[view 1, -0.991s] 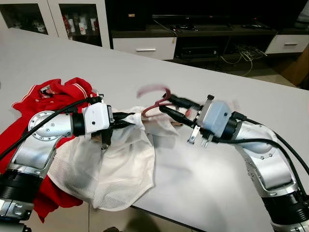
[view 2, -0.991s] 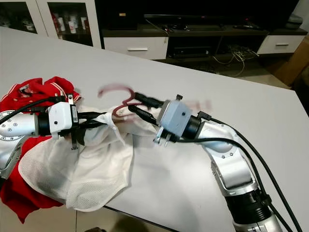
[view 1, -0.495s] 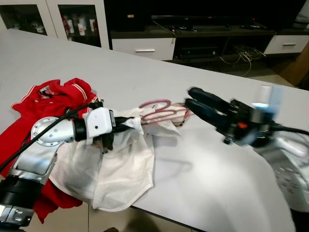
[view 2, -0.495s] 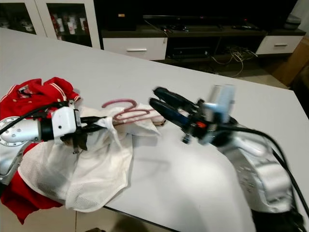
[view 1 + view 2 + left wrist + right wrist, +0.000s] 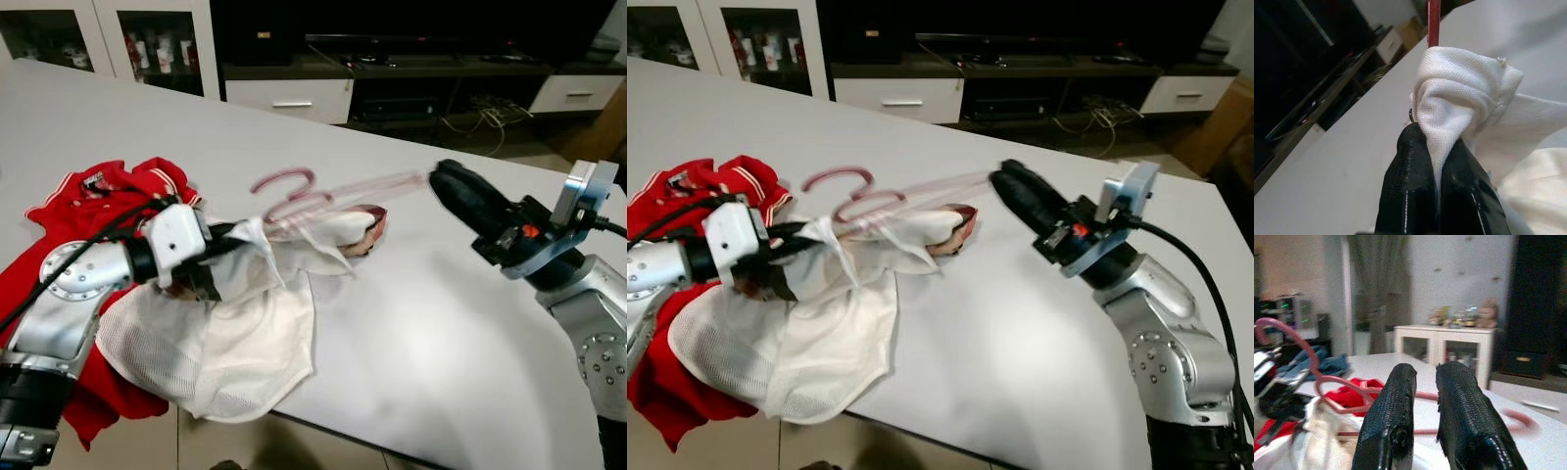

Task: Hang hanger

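Left gripper (image 5: 1436, 161) is clamped on a bunch of the white shirt (image 5: 245, 333), with the pink hanger (image 5: 323, 196) threaded into it and lifted above the table (image 5: 441, 323). Right gripper (image 5: 453, 186) sits at the hanger's far end; its fingers are open. Best to keep the fabric pinched and slide the hanger in slowly. Red garment (image 5: 108, 191) lies beside.

Pink hanger (image 5: 294, 193) (white mesh garment (image 5: 230, 343))

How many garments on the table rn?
2. White mesh garment hangs over the table's near edge, bunched at the top in the left gripper, with the pink hanger in it. Red garment lies behind the left arm. More may be hidden underneath.
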You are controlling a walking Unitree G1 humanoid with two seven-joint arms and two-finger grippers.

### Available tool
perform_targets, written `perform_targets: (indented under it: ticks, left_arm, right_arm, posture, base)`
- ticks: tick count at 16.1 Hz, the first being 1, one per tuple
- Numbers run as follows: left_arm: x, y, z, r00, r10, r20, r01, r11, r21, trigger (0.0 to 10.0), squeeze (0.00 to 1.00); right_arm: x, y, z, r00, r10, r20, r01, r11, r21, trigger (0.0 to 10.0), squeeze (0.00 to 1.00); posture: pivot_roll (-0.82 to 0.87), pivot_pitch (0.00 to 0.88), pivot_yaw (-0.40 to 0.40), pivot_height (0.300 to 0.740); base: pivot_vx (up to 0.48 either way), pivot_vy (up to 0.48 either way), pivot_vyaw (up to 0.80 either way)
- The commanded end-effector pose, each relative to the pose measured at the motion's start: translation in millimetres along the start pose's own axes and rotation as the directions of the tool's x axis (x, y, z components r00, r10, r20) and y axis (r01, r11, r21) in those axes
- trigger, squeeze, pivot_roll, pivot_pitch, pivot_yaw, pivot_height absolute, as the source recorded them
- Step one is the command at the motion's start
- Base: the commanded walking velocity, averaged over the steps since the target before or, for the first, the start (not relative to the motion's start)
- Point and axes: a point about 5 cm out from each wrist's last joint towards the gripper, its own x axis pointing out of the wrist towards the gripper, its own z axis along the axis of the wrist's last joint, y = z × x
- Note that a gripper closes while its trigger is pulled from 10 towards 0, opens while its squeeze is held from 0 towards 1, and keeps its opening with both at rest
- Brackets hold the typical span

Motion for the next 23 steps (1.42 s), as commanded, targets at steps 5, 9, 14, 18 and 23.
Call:
perform_targets:
  ticks: [5,9,14,18,23]
  left_arm:
    - [-9.2,10.6,-4.3,0.994,0.109,-0.007,-0.109,0.994,-0.016,0.0,0.00]
    - [-8.8,7.0,-7.0,0.993,0.120,-0.006,-0.120,0.992,-0.027,0.0,0.00]
    - [2.2,1.6,-5.4,0.994,0.109,0.020,-0.108,0.993,-0.039,0.0,0.00]
    - [6.6,1.9,-5.4,0.994,0.108,0.024,-0.107,0.994,-0.038,0.0,0.00]
    - [9.8,4.2,-4.0,0.993,0.112,0.030,-0.111,0.993,-0.032,0.0,0.00]
  right_arm:
    - [-16.9,-35.5,-14.1,0.948,-0.309,-0.082,0.301,0.949,-0.092,10.0,0.00]
    - [-18.6,24.7,-44.8,0.970,0.037,-0.240,-0.039,0.999,-0.005,10.0,0.00]
    - [7.3,35.4,-60.6,0.962,0.065,-0.266,-0.088,0.993,-0.077,10.0,0.00]
    - [25.9,59.9,-78.3,0.942,0.173,-0.288,-0.194,0.980,-0.043,10.0,0.00]
    - [42.3,75.5,-104.4,0.915,0.220,-0.338,-0.251,0.967,-0.048,10.0,1.00]
  posture:
    - [0.09,0.061,-0.071,0.740]
    - [0.08,0.067,-0.079,0.740]
    - [0.07,0.067,-0.082,0.740]
    - [0.07,0.067,-0.081,0.740]
    - [0.07,0.071,-0.075,0.740]
  base:
    - [0.000,0.000,0.00]
    - [0.000,0.000,0.00]
    - [0.000,0.000,0.00]
    - [0.000,0.000,0.00]
    - [0.000,0.000,0.00]
